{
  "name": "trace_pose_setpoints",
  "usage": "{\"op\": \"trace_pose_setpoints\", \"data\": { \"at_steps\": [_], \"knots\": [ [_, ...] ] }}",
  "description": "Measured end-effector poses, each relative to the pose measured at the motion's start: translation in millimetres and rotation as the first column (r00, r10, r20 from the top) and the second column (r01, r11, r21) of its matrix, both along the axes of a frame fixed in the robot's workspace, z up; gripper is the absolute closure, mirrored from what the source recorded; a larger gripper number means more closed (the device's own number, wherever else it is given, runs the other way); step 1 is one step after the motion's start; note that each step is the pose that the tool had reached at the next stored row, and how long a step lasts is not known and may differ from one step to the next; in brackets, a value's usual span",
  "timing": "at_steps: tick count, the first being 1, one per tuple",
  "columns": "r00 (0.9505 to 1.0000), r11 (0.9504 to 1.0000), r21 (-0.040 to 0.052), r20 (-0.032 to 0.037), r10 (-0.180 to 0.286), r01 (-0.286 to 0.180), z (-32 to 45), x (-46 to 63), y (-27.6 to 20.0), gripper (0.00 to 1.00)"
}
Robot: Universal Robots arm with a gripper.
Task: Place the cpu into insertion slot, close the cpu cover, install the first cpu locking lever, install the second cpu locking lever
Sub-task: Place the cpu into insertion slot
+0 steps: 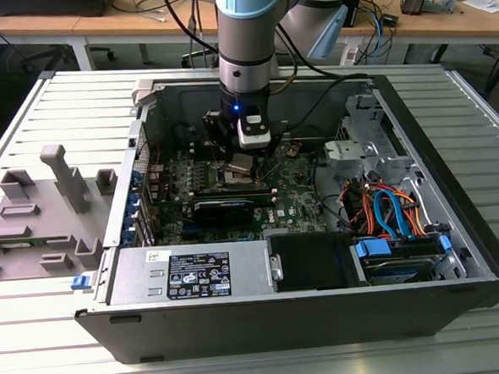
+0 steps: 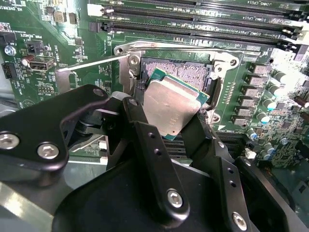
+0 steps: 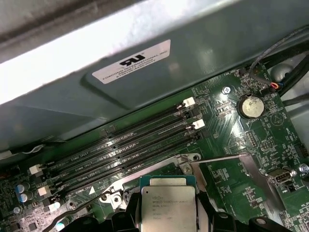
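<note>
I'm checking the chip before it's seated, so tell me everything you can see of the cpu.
The cpu is a flat square chip: dull silver-grey metal top with faint print, green edge beneath. It is tilted over the open insertion slot, not seated, clamped on two sides by the gripper.

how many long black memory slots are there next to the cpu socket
4 on each side. The memory slots lie side by side in two banks on the green board, one on each side of the insertion slot, over which the pincer holds the cpu. Some look partly hidden.
</note>
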State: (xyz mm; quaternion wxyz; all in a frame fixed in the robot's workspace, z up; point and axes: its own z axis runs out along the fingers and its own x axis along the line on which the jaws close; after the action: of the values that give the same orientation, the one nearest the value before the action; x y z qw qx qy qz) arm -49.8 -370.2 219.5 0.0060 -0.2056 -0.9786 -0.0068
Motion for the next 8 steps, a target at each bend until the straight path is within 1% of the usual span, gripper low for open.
{"op": "trace_pose_setpoints", "data": {
  "at_steps": [8],
  "knots": [
    [0.9998, 0.9998, 0.0, 0.0, -0.018, 0.018, 0.0, 0.0, 0.0, 0.45]
  ]
}}
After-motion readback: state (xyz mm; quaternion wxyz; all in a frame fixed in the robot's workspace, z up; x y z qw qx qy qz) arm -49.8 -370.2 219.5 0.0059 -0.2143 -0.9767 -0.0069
